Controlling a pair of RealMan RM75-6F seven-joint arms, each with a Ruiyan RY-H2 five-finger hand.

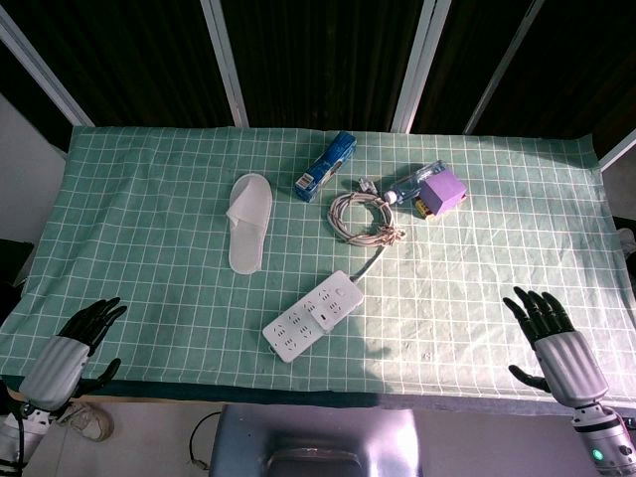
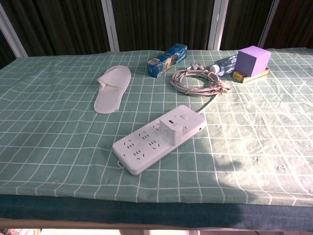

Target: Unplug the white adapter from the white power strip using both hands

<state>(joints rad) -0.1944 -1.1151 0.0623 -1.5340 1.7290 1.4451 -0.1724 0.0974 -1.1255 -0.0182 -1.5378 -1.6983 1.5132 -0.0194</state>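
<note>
A white power strip lies slanted on the green checked cloth near the front middle of the table. A white adapter is plugged into it, toward the cord end. The strip's cord runs back to a coiled bundle. My left hand hovers at the table's front left corner, fingers spread, holding nothing. My right hand is at the front right edge, fingers also spread and empty. Both hands are far from the strip. The chest view shows neither hand.
A white slipper lies left of the strip. At the back stand a blue box, a purple block on a yellow item, and a plastic bottle.
</note>
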